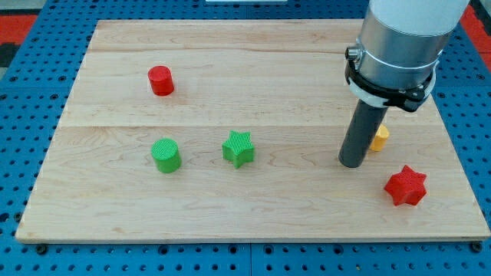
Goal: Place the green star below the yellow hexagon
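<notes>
The green star [238,148] lies on the wooden board [253,61], left of centre. The yellow hexagon [379,138] sits at the view's right, mostly hidden behind my rod. My tip [352,163] rests on the board just left of and slightly below the yellow hexagon, close to it or touching it. The tip is far to the right of the green star.
A green cylinder [166,155] stands left of the green star. A red cylinder [161,80] sits at the upper left. A red star [405,185] lies at the lower right, below the yellow hexagon. The arm's grey body [399,38] covers the upper right.
</notes>
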`<act>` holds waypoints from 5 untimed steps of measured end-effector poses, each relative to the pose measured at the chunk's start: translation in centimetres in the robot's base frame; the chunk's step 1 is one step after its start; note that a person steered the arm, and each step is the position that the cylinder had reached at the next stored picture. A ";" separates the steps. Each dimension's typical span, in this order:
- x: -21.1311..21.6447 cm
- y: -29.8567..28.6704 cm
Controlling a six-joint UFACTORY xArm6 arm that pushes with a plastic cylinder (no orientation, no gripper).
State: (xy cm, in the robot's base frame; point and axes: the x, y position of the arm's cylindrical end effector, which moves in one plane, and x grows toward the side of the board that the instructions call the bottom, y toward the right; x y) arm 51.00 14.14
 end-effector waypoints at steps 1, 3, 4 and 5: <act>-1.0 0.0; -4.9 0.0; -4.8 2.7; -4.8 5.3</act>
State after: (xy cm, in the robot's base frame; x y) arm 46.23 19.41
